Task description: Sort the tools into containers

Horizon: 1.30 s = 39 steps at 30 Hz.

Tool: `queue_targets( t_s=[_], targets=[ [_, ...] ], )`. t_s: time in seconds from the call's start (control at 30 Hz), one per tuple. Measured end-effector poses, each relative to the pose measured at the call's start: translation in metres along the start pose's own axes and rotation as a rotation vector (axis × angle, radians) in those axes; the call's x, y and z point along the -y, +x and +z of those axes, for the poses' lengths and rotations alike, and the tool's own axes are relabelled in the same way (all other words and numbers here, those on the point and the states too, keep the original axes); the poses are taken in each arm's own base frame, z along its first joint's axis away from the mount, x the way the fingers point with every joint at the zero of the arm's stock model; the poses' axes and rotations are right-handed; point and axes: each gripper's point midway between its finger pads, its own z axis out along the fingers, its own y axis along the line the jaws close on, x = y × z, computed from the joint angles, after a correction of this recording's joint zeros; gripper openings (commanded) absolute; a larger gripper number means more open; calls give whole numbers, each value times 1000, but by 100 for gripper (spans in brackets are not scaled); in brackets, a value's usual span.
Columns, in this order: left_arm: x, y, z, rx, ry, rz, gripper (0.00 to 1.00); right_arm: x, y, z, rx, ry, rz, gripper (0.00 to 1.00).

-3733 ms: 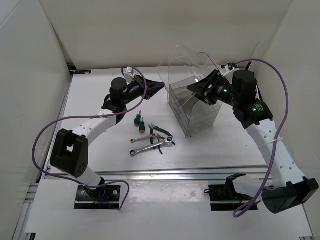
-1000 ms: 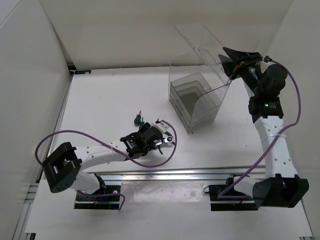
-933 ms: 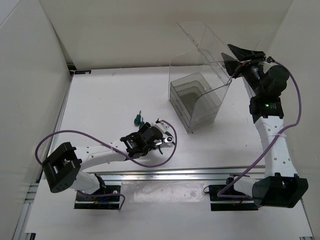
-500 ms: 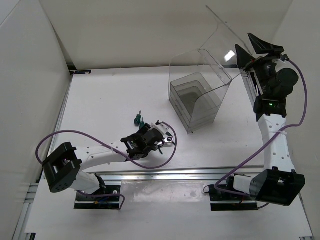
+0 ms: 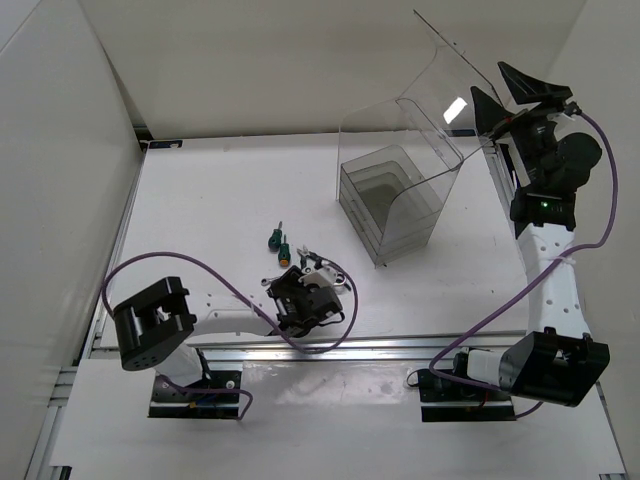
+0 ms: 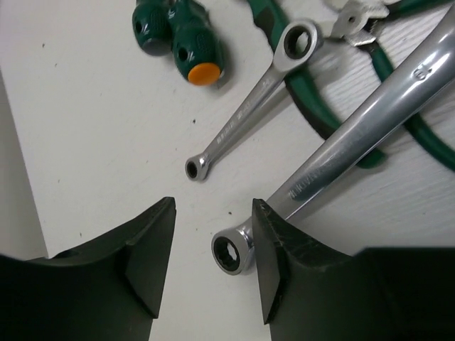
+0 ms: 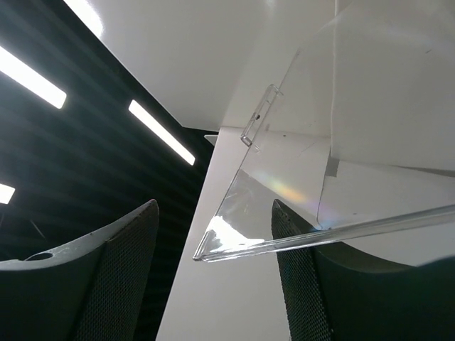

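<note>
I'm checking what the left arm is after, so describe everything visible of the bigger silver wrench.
The bigger silver wrench is polished metal with a ring end and stamped lettering on its shank. It lies diagonally on the white table, across the dark green pliers handles. Its ring end sits between the open left tool's fingers.

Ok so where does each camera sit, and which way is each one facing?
Top: fixed above and behind, looking down on the table; left arm and right arm show.
Left wrist: on the left arm, facing down at wrenches and screwdrivers; its fingers show.
Right wrist: on the right arm, facing up at the clear lid and ceiling lights; its fingers show.
Shared: top and left wrist see the wrenches; top and right wrist see the lid.
</note>
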Motion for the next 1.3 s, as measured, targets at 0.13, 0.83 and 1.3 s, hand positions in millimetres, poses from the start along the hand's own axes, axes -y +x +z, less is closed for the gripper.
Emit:
queue_targets(
  t_s=[0.13, 0.83, 1.3],
  targets=[
    [2, 13, -2, -16, -74, 6, 55, -5, 0, -1, -10, -5, -10, 69],
    [40, 23, -10, -3, -52, 17, 69, -18, 3, -3, -33, -12, -32, 69],
    [31, 21, 11, -15, -88, 10, 58, -19, 0, -5, -22, -2, -32, 69]
  ],
)
